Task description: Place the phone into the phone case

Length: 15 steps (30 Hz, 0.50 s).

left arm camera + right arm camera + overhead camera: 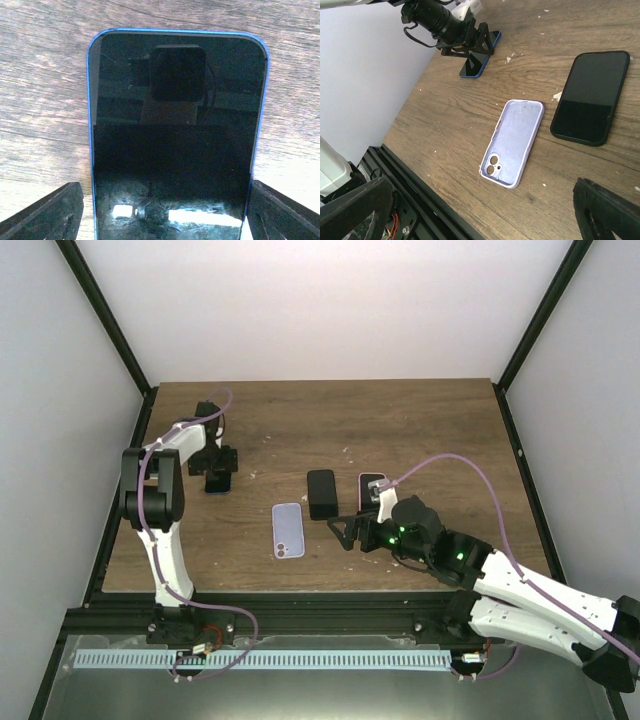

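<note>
My left gripper (218, 482) is open, a finger each side of the blue phone (175, 140) lying flat, far left on the table (430, 420); right gripper (348, 532) open too; I think the phone is hard, slippery, breakable; I'd pinch its long edges.

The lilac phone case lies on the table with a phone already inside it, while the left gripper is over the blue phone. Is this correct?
Not fully. The lilac phone case is empty; the right wrist view shows its bare inside and camera hole. The rest holds: it lies on the table, and the left gripper is over the blue phone.
</note>
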Each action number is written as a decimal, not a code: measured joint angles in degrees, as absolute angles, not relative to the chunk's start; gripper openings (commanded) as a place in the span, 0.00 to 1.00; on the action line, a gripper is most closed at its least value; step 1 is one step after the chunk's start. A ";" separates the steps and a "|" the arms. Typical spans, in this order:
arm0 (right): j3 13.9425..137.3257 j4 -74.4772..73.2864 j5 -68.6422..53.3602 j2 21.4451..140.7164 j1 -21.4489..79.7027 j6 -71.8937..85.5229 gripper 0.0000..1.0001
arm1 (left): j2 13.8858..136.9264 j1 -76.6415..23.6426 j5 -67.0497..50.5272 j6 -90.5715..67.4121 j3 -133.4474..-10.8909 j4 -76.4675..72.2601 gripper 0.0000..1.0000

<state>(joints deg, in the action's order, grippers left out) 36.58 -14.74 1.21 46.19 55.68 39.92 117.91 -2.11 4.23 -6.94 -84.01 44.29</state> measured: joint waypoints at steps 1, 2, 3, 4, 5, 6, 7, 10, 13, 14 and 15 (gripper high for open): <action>36.58 -14.57 1.19 46.19 55.68 39.94 1.00 | 117.91 -2.15 4.34 -6.79 -84.03 44.29 0.84; 36.58 -14.48 1.19 46.19 55.68 39.94 1.00 | 117.91 -2.22 4.43 -6.52 -84.05 44.31 0.83; 36.58 -14.41 1.19 46.19 55.68 39.94 1.00 | 117.93 -2.26 4.49 -6.37 -84.07 44.31 0.82; 36.58 -14.37 1.19 46.19 55.68 39.92 1.00 | 117.93 -2.31 4.47 -6.24 -84.09 44.36 0.81; 36.58 -14.31 1.19 46.17 55.68 39.92 1.00 | 117.95 -2.31 4.47 -6.09 -84.14 44.42 0.79; 36.58 -14.26 1.19 46.15 55.68 39.92 1.00 | 118.02 -2.37 4.47 -5.96 -84.23 44.58 0.77; 36.58 -14.22 1.19 46.13 55.68 39.92 1.00 | 118.08 -2.50 4.49 -5.78 -84.34 44.69 0.76; 36.58 -14.24 1.23 45.80 55.68 39.94 1.00 | 118.19 -2.61 4.49 -5.76 -84.49 44.86 0.71; 36.58 -14.26 1.41 45.21 55.68 39.94 1.00 | 118.19 -2.66 4.21 -6.17 -84.49 44.93 0.69; 36.58 -14.26 1.48 44.99 55.68 39.94 1.00 | 118.19 -2.66 4.08 -6.37 -84.49 44.95 0.69; 36.58 -14.24 1.54 44.82 55.68 39.94 1.00 | 118.19 -2.63 3.90 -6.63 -84.49 44.99 0.68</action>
<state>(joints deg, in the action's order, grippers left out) 36.58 -14.24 1.54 44.82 55.68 39.94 118.19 -2.63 3.90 -6.63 -84.49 44.99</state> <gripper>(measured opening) 0.999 0.770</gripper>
